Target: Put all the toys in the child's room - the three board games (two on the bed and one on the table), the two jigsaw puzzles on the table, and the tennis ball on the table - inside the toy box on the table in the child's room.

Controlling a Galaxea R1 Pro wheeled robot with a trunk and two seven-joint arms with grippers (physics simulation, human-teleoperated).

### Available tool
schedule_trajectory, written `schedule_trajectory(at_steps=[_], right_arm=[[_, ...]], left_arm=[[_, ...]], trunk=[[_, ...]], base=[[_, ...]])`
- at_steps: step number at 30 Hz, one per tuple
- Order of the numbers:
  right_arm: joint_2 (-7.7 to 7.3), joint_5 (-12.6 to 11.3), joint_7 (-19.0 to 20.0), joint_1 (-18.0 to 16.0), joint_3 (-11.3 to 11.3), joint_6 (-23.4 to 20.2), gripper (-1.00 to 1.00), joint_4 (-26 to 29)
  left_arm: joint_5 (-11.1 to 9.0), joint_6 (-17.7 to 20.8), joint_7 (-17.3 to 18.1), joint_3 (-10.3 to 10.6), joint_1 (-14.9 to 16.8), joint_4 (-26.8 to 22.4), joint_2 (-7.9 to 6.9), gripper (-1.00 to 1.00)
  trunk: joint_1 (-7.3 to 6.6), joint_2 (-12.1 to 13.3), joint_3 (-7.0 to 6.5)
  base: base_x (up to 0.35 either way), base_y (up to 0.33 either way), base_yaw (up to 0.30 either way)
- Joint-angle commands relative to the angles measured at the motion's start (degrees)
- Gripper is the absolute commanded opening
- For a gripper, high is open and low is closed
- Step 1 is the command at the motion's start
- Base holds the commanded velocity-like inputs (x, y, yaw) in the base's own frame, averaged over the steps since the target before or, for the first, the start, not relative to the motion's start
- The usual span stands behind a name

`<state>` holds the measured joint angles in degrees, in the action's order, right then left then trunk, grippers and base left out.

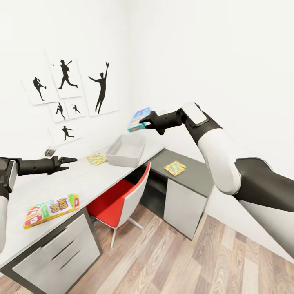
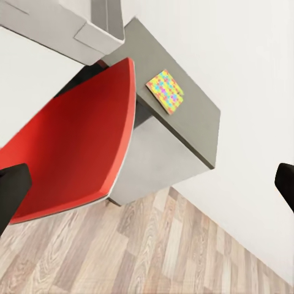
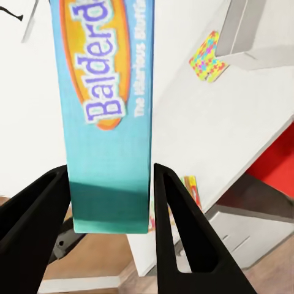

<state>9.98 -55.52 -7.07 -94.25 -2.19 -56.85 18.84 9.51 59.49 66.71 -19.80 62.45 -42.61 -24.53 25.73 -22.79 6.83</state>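
A: Nearest on the pale surface (image 1: 81, 183): one board game (image 1: 51, 209), yellow-green-red, lying flat by the front edge over the drawers (image 1: 61, 253).
B: Left arm?
A: Left gripper (image 1: 69, 160) hovers over the surface, fingers (image 2: 12, 190) spread apart, nothing between them. Its wrist camera looks down on the red chair (image 1: 122, 196) and the low dark section.
B: Puzzles?
A: One jigsaw puzzle (image 1: 96, 158) flat on the pale top, just beside the toy box (image 1: 126, 150). Second puzzle (image 1: 174, 168) flat on the dark-grey section, well apart from the box.
B: Right arm?
A: Right gripper (image 1: 143, 121) is up in the air short of the toy box, fingers (image 3: 177, 233) clamped on a blue-green game box (image 3: 110, 110) lettered "Balderd…", held tilted, not yet above the toy box.
B: Box contents?
A: None, it's empty.
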Motion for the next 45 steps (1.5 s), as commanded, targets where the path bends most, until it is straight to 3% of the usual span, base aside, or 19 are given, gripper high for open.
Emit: schedule_trajectory(at_steps=[1,12,22,31,45], right_arm=[[0.01,-0.66,-0.58,-0.05,-0.27,-0.15,-1.00,0.05],[0.01,-0.88,-0.58,-0.06,-0.35,-0.28,-1.00,-0.02],[0.01,-2.72,-0.54,-0.06,-0.36,-0.29,-1.00,-0.01],[0.01,-2.84,-0.41,0.02,-0.36,0.03,-1.00,-0.03],[0.01,-2.84,-0.40,0.05,-0.36,0.14,-1.00,-0.01]], left_arm=[[0.57,0.45,0.53,-0.26,0.11,-0.02,0.10,1.00],[0.43,0.45,0.44,-0.41,0.29,-0.04,0.28,1.00],[0.47,0.45,0.44,-0.50,0.31,-1.87,0.36,1.00],[0.46,0.45,0.44,-0.50,0.29,-1.94,0.38,1.00],[0.41,0.45,0.44,-0.56,0.31,-1.96,0.28,1.00]], trunk=[[0.05,-0.13,0.13],[0.05,-0.13,0.38],[0.05,-0.13,0.96],[0.05,-0.13,1.06],[0.05,-0.13,1.06]], base=[[0.169,-0.181,0.258],[0.052,-0.057,0.267],[0.000,-0.140,0.227],[0.043,-0.172,0.033],[0.272,-0.136,0.001]])
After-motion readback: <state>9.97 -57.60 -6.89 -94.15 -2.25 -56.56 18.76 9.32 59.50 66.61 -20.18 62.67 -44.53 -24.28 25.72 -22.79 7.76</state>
